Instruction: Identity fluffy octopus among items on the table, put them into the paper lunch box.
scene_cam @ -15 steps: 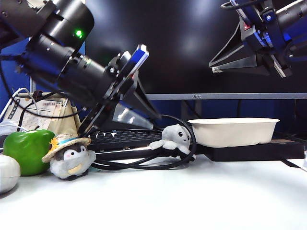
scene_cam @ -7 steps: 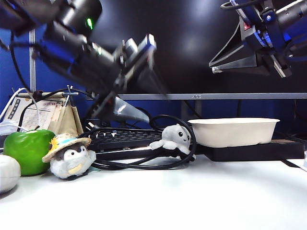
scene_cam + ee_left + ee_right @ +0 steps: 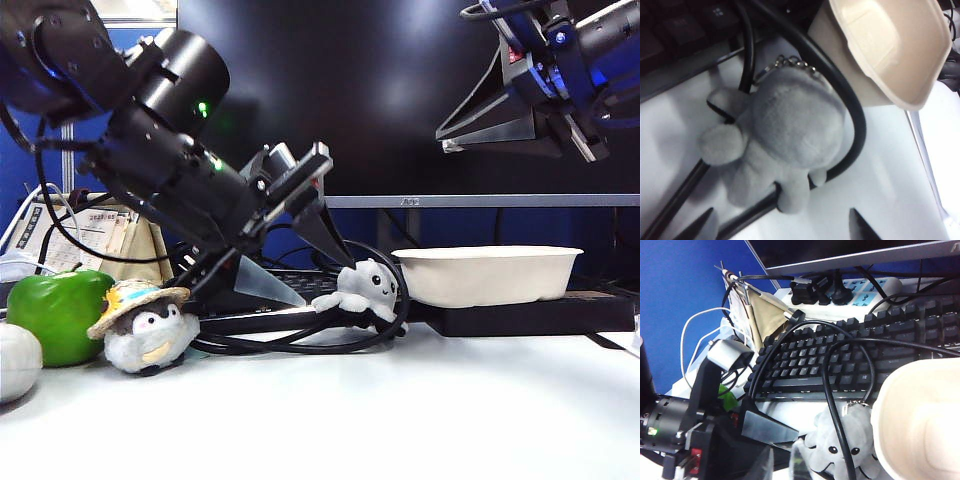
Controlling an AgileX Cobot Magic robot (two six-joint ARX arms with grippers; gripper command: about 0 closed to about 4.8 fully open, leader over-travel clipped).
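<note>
The fluffy octopus (image 3: 368, 285) (image 3: 790, 130) (image 3: 840, 450), light grey with a key chain, sits on the white table (image 3: 400, 410) inside a loop of black cable (image 3: 300, 345). My left gripper (image 3: 327, 284) (image 3: 782, 227) slants down at it from the left, open. Its fingertips (image 3: 860, 227) stand wide apart just short of the plush, not touching it. The paper lunch box (image 3: 490, 275) (image 3: 910, 75) (image 3: 920, 415) stands right beside the octopus, on a black block (image 3: 530, 315). My right gripper (image 3: 441, 142) (image 3: 783, 462) hangs high above the box, shut and holding nothing.
A penguin plush with a straw hat (image 3: 145, 330), a green bell pepper and a white round thing (image 3: 15, 360) sit at the left. A black keyboard (image 3: 255, 290) (image 3: 840, 360) lies behind the octopus. A power strip (image 3: 850, 290) and a monitor stand further back.
My left arm has swung down and to the right toward the octopus, and its jaws have spread wide. The right arm, octopus and box have not moved.
</note>
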